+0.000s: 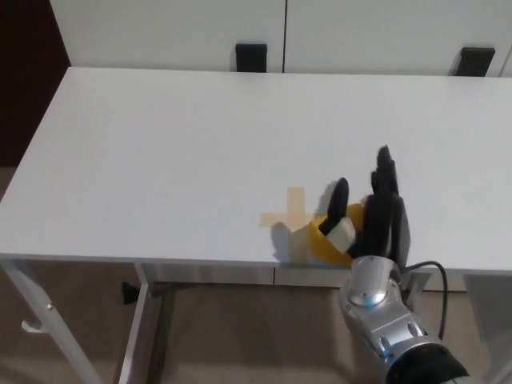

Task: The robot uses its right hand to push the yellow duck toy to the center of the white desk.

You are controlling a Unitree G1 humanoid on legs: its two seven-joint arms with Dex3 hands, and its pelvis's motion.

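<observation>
Tan tape forms a cross on the white desk near its front edge. Just right of it, touching the cross's right arm, sits the yellow duck toy, close to that edge. The right hand cups the duck from the right, fingers spread, seemingly resting against it rather than gripping.

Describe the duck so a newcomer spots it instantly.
On the white desk, find the tan tape cross near the front edge. Just right of it, against the robot's black right hand, sits the yellow duck toy. It is the only yellow thing there.
</observation>
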